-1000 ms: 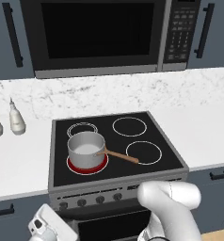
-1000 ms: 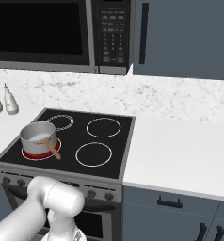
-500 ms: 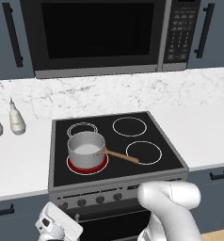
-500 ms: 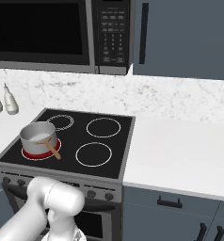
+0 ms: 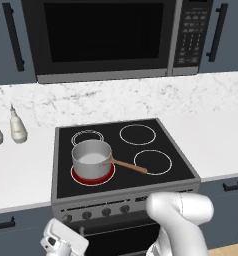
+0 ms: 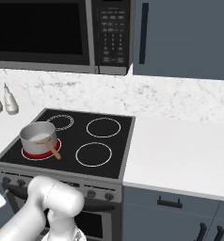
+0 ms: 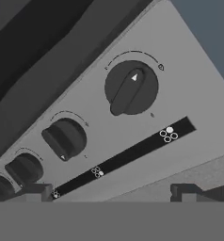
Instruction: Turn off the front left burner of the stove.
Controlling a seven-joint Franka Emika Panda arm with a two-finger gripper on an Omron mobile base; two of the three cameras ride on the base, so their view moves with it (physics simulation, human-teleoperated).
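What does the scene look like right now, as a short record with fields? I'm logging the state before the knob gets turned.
front left burner: glowing red, on
saucepan: steel, sits on the glowing ring, wooden handle toward the front right ring
stove: black glass top, other three rings plain white
gripper: low in front of the knob panel, fingertips apart, holding nothing
nearest knob: large in the hand view, white pointer mark, untouched
microwave: black, above the stove
bottles: two, on the counter left of the stove

Marbled backsplash, white counter, blue-grey cabinets, black microwave.
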